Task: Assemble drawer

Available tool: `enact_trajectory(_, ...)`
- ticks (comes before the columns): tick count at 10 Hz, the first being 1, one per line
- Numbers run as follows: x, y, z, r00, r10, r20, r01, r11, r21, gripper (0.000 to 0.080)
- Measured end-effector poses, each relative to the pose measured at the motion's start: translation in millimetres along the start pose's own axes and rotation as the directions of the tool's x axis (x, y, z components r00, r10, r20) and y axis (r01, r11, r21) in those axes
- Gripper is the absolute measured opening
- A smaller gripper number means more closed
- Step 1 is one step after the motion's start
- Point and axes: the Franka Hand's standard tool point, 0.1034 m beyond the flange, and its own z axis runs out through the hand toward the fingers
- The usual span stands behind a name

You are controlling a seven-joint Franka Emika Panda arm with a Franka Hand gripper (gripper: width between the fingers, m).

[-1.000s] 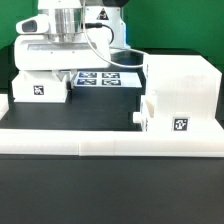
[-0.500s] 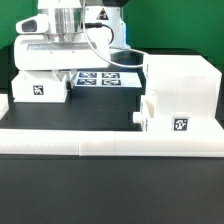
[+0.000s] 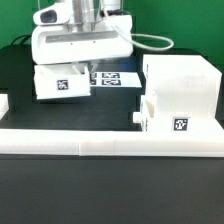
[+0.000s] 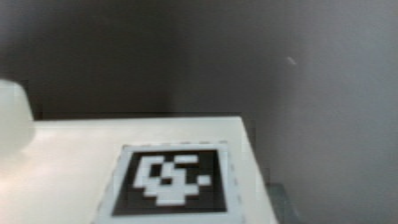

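Note:
In the exterior view my gripper (image 3: 72, 66) hangs under the white hand, its fingers partly visible at the right end of a small white drawer tray (image 3: 62, 84). The tray bears a square tag, sits slightly tilted and appears held just above the black table. The wrist view shows this tray's white face (image 4: 71, 150) and tag (image 4: 173, 180) very close, with no fingers in sight. The large boxy shell (image 3: 180, 85) stands at the exterior view's right. A second tray (image 3: 168, 120) with a tag and a round knob (image 3: 137, 117) sits in the shell's lower part.
The marker board (image 3: 118, 77) lies flat on the table behind, between the held tray and the shell. The long low white border wall (image 3: 100, 140) runs across the front, with a short end of it at the exterior view's left edge (image 3: 4, 103).
The hand and the small tray have moved toward the exterior view's right, nearer the shell. The tray has come up off the table and now tilts.

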Motion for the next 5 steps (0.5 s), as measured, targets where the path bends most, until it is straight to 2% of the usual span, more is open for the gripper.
enact_trajectory(2, 22.3, -7.6, -6.8, 0.999, -0.037, -0.012, 0.037, 0.999, 0.01, 0.0042)
enact_trajectory(5, 18.0, -6.7, -4.2, 0.994, -0.106, -0.006, 0.107, 0.994, 0.011, 0.0042)
